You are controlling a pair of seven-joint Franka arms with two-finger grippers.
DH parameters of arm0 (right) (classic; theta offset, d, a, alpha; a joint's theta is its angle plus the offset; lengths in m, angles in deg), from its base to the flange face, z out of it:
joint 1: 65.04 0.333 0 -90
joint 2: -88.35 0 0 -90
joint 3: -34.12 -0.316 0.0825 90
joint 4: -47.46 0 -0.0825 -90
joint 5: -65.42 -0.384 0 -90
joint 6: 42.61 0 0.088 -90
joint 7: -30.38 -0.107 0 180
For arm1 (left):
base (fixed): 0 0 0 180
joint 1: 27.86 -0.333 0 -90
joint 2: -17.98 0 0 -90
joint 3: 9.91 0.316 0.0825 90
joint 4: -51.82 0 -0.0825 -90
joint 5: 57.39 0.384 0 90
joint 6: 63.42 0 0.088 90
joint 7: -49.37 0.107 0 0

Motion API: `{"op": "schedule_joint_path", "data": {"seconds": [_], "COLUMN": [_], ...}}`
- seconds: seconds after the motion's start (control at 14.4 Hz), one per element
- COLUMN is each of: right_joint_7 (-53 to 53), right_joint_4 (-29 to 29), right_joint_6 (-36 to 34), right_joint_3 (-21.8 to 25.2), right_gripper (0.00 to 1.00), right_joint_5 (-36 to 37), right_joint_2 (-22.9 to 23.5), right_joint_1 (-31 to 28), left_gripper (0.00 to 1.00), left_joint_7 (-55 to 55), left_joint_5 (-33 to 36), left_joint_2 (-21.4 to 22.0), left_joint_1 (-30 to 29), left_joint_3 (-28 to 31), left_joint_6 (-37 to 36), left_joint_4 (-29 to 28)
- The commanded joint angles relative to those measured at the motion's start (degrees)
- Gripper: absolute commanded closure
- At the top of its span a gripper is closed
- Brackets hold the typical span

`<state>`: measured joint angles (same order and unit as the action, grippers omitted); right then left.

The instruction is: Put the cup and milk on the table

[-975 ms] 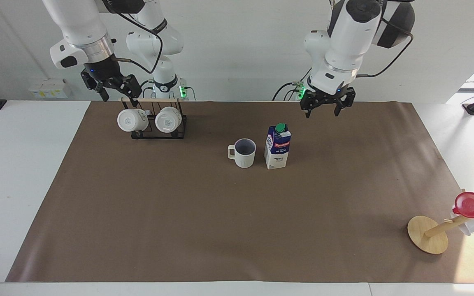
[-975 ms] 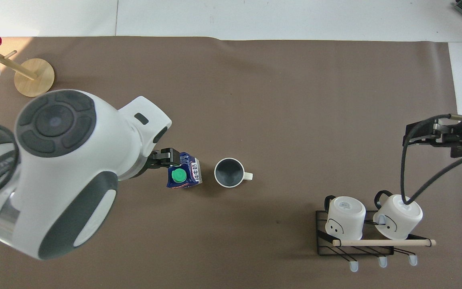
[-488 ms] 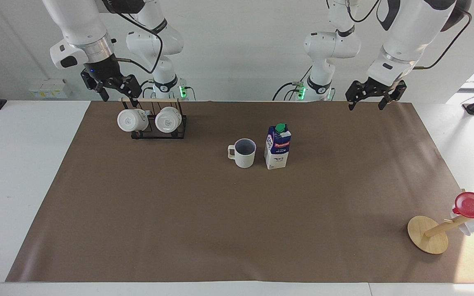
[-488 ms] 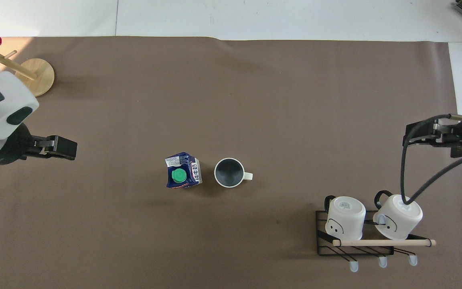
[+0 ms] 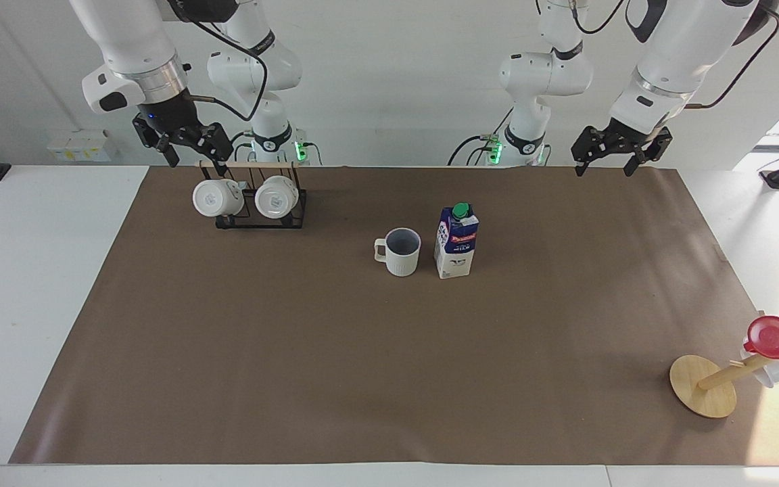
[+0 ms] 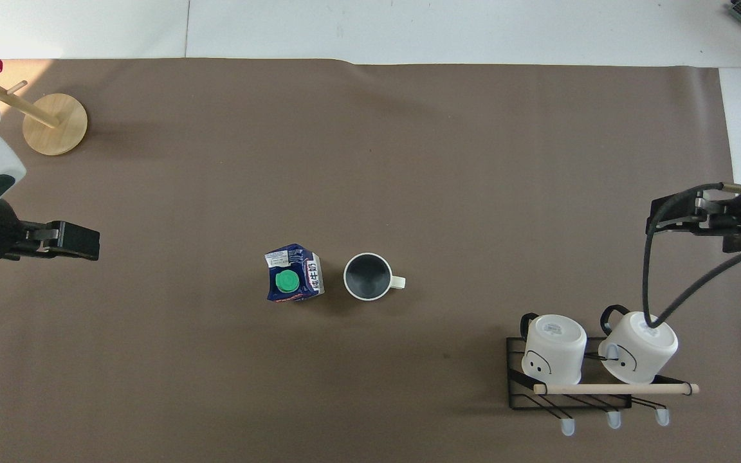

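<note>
Cup [image 5: 402,251] and milk [image 5: 456,242] upright, side by side, mid-table [image 5: 38,284] on brown paper [image 5: 362,372]. Left gripper [image 5: 619,147] — spread wide, empty, raised over table's left side. Right gripper [image 5: 183,142] — parted, empty, high beside mug rack [image 5: 254,203] near right arm's corner.

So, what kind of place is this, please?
Probably a robotics lab set up to mimic a kitchen. Two arms stand at a white table covered with brown paper; on it are a cup, a milk carton and a mug rack.
</note>
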<state>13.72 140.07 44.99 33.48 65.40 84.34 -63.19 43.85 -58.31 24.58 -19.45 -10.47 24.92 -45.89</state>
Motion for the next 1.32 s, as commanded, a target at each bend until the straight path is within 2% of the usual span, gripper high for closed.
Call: {"op": "schedule_joint_path", "data": {"seconds": [0.0,0.28,0.56,1.25], "right_joint_7": [1.3,1.2,1.3,1.2], "right_joint_4": [-0.3,-0.3,-0.3,-0.3], "right_joint_6": [-0.3,-0.3,-0.3,-0.3], "right_joint_3": [-0.5,-0.5,-0.5,-0.5], "right_gripper": [0.0,0.0,0.0,0.0], "right_joint_5": [-1.2,-1.2,-1.2,-1.2], "right_joint_2": [-0.2,-0.2,-0.2,-0.3], "right_joint_1": [-1.1,-1.1,-1.1,-1.1], "left_gripper": [0.0,0.0,0.0,0.0], "left_joint_7": [0.0,0.4,0.3,4.0], "left_joint_5": [-0.7,-0.4,-0.2,-0.2], "left_joint_2": [0.1,0.1,0.1,0.7], "left_joint_1": [-0.6,-1.0,-4.5,-4.1], "left_joint_3": [-0.1,-0.1,-0.4,-0.7], "left_joint_6": [-0.6,-0.4,-1.8,-3.5], "left_joint_4": [0.7,0.7,1.2,1.3]}}
